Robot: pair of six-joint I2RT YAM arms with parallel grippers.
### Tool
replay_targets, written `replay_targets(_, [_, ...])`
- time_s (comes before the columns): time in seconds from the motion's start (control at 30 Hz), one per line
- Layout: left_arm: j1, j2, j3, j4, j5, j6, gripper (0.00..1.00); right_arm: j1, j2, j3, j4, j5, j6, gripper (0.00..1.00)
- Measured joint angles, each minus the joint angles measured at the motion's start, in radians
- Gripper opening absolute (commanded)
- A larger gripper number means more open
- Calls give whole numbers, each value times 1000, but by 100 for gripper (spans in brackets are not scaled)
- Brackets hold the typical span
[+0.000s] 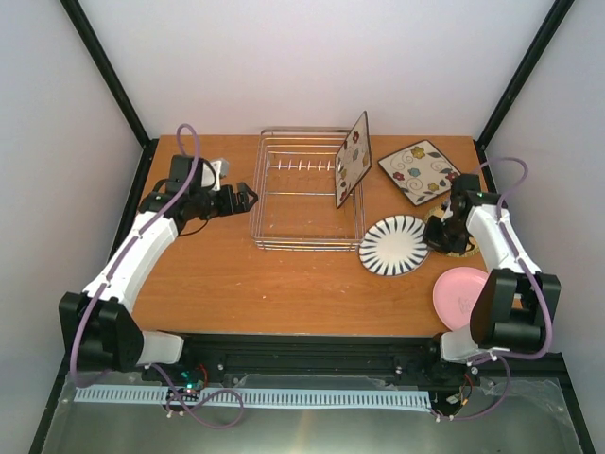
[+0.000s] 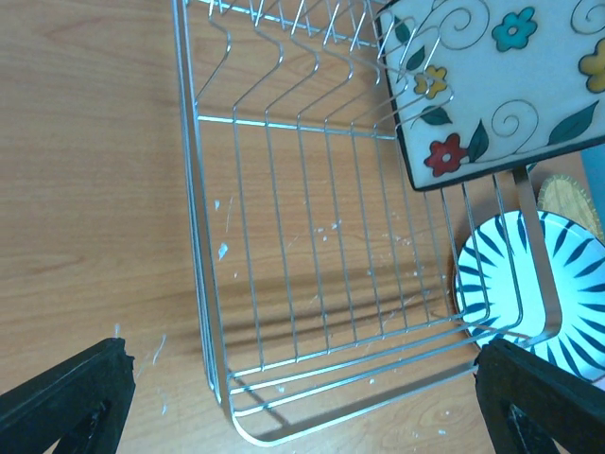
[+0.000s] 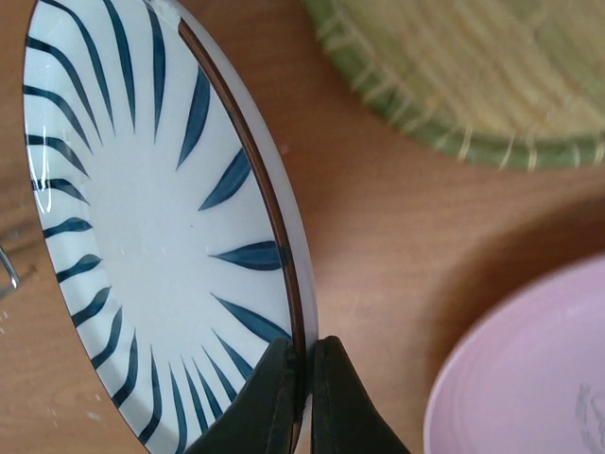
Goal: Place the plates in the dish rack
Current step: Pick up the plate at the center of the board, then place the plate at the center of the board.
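The right gripper (image 3: 304, 355) pinches the rim of the striped plate (image 3: 142, 236); the hold seems shallow, so lift slowly toward the dish rack (image 1: 307, 247). The left gripper (image 1: 247, 197) stands apart.

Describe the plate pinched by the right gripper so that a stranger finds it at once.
Start at the wire dish rack. Just off its near right corner is the striped plate. Only it has dark rays on white.

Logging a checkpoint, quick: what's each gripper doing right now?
Left gripper: open, holding nothing, beside the dish rack.
Right gripper: shut on the rim of the striped plate.
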Motion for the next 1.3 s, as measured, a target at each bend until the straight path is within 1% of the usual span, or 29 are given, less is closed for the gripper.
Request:
replay_targets(0.17, [0, -56, -39, -33, -29, -16, 100, 21, -95, -88, -48, 22, 13, 3])
replay_targets(0.3, [0, -80, -53, -61, -42, -32, 100, 36, -146, -119, -90, 47, 32, 3])
replay_targets(0.43, [0, -100, -92, -91, -40, -55, 100, 86, -192, -144, -126, 56, 64, 3])
replay_targets(0.53, [0, -130, -150, -118, -34, -76, 100, 156, -209, -164, -152, 59, 101, 3])
replay_targets(0.7, [0, -212, -222, -202, -29, -102, 100, 295, -212, -195, -185, 39, 168, 3])
replay_targets(0.83, [0, -282, -230, -285, -46, -117, 100, 391, -212, -206, -198, 27, 215, 3])
replay_targets(0.93, [0, -295, -251, -323, -45, -120, 99, 470, -205, -208, -196, 6, 243, 3])
replay_targets(1.07, [0, -295, -328, -367, -16, -122, 99, 553, -177, -208, -184, -26, 265, 3])
replay_targets(1.2, [0, -312, -404, -397, 40, -121, 99, 607, -141, -216, -129, -87, 268, 3])
replay_targets(1.3, [0, -347, -459, -411, 91, -119, 99, 617, -127, -240, -57, -148, 266, 3])
